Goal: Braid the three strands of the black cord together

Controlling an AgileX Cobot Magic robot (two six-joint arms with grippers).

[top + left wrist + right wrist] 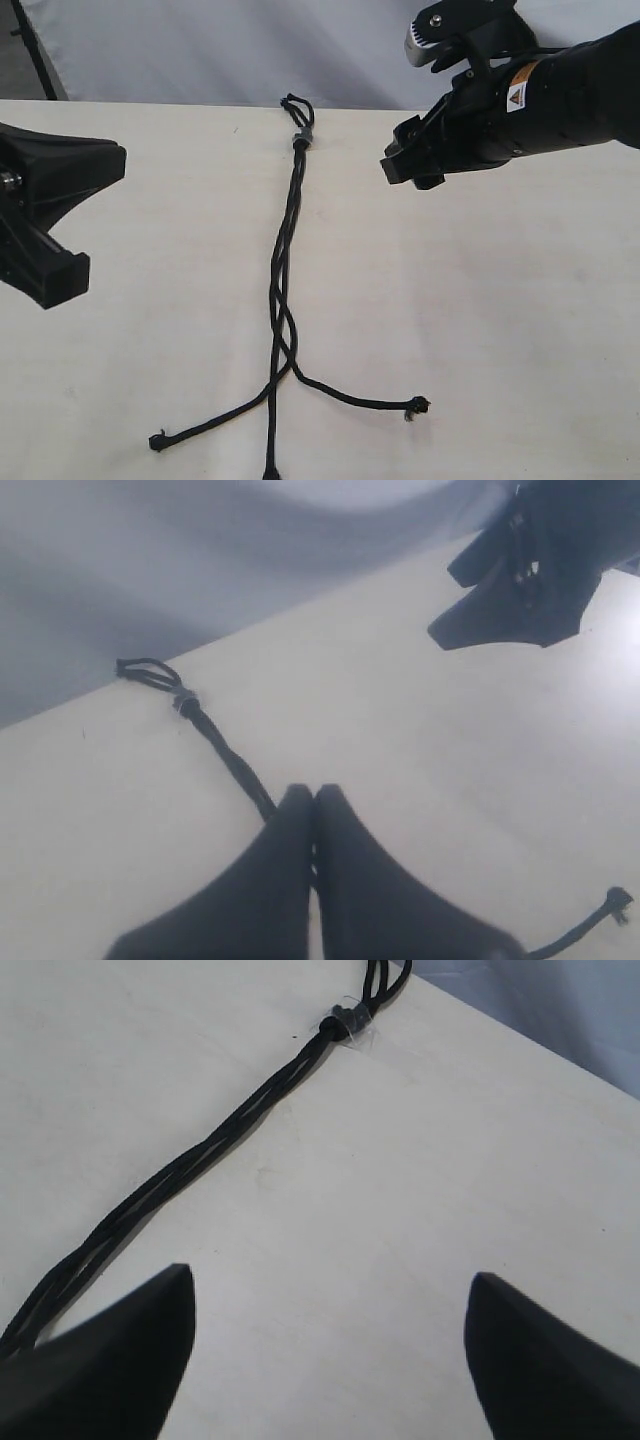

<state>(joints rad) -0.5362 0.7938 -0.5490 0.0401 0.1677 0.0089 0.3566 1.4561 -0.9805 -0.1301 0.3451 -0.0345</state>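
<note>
The black cord (285, 240) lies down the middle of the pale table, with its small loop (296, 103) and grey band (301, 137) at the far end. Its three strands are loosely twisted down to about (283, 345), then fan out. Their frayed ends rest at the near left (157, 441), near middle (270, 470) and near right (418, 405). My left gripper (112, 160) hovers left of the cord, shut (314, 794) with nothing in it. My right gripper (408, 160) hangs to the right of the band, open (330, 1282) and empty, with the twisted cord (200, 1160) beside it.
The table (480, 300) is bare apart from the cord. Its far edge (180, 102) meets a grey backdrop. The right gripper (520, 590) shows across the table in the left wrist view.
</note>
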